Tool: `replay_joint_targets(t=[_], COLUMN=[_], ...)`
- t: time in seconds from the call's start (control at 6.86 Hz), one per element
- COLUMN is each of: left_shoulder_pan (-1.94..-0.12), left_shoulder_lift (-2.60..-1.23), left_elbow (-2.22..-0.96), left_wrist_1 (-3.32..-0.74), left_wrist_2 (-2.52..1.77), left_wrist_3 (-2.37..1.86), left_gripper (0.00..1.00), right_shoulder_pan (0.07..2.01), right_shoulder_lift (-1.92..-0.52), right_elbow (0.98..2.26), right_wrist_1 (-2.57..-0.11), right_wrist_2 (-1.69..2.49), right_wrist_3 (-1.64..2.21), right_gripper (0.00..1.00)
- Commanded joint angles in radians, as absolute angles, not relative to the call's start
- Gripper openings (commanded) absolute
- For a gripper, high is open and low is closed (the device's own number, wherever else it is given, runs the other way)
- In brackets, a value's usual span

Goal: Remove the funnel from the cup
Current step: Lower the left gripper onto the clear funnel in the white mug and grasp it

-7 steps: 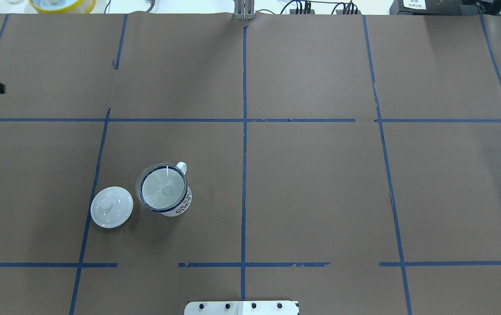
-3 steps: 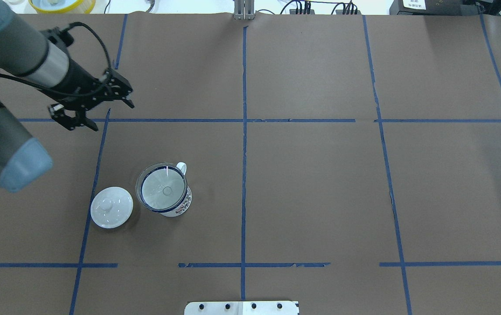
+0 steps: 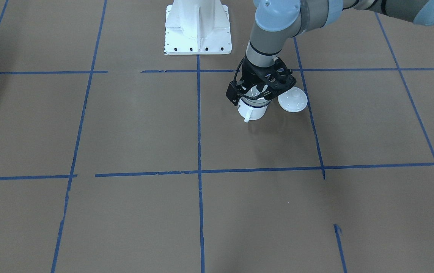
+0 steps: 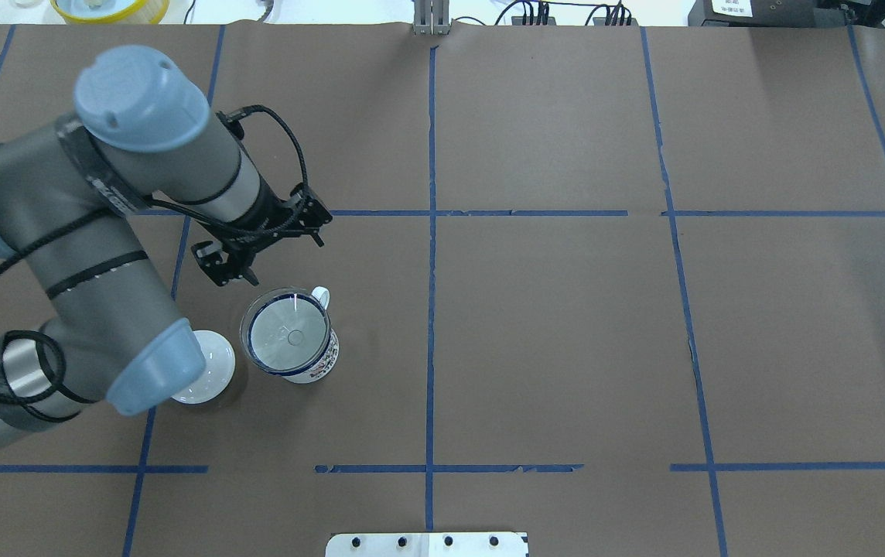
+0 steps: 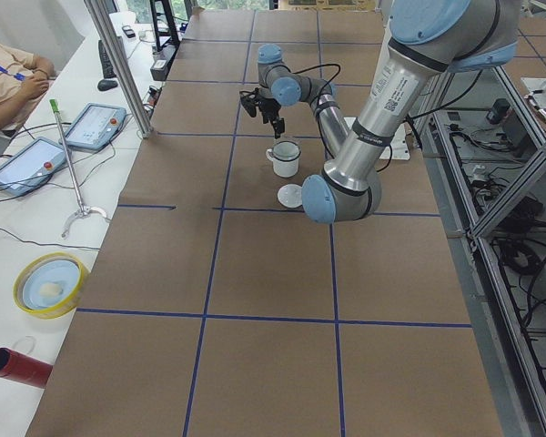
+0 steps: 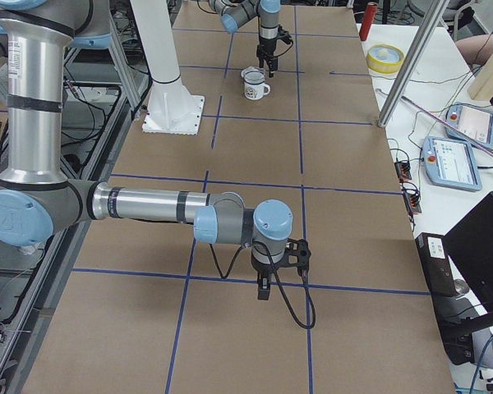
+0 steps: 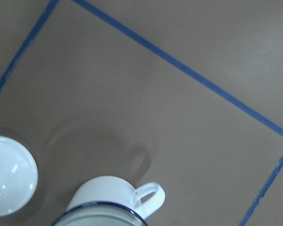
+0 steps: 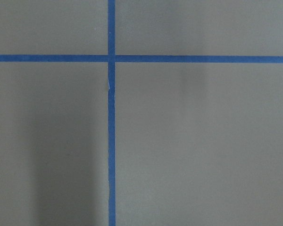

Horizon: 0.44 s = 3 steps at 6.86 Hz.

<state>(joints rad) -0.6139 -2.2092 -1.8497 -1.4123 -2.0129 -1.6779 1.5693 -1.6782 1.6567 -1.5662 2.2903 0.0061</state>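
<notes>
Left gripper [image 4: 286,261] open and empty, left of centre in overhead view, just above cup [image 4: 322,360] in frame | step: probably approach | next: likely lower, close on funnel [image 4: 288,334] rim, lift straight

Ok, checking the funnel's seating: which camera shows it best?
Overhead exterior: the funnel sits unobstructed in the cup, whole rim visible. Front-facing, the left pincer hides most of it; the side views show it tiny; the left wrist view catches only its edge; the right wrist view, nothing.
</notes>
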Motion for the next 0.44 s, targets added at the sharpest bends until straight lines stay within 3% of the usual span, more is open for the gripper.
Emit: replay_joint_targets(t=[0.0, 0.15, 0.29], left_shoulder_pan=[-0.579, -0.572, -0.568], left_shoulder_lift=[-2.206, -2.206, -2.204], left_elbow=[-1.832, -1.81, -1.807], left_wrist_1=[-1.41, -1.414, -1.42], left_wrist_2=[-2.002, -1.985, -1.986], left_wrist_3=[-1.68, -1.678, -1.683], left_gripper=[0.93, 0.9, 0.79], right_shoulder_pan=[1.569, 1.569, 1.569], right_shoulder_lift=[-1.678, -1.678, -1.678], right_elbow=[1.657, 1.657, 1.657], right_wrist_1=[-1.566, -1.566, -1.566], right_wrist_2=[2.29, 2.29, 2.29], right_wrist_3=[0.006, 0.006, 0.006], right_gripper=[1.0, 1.0, 1.0])
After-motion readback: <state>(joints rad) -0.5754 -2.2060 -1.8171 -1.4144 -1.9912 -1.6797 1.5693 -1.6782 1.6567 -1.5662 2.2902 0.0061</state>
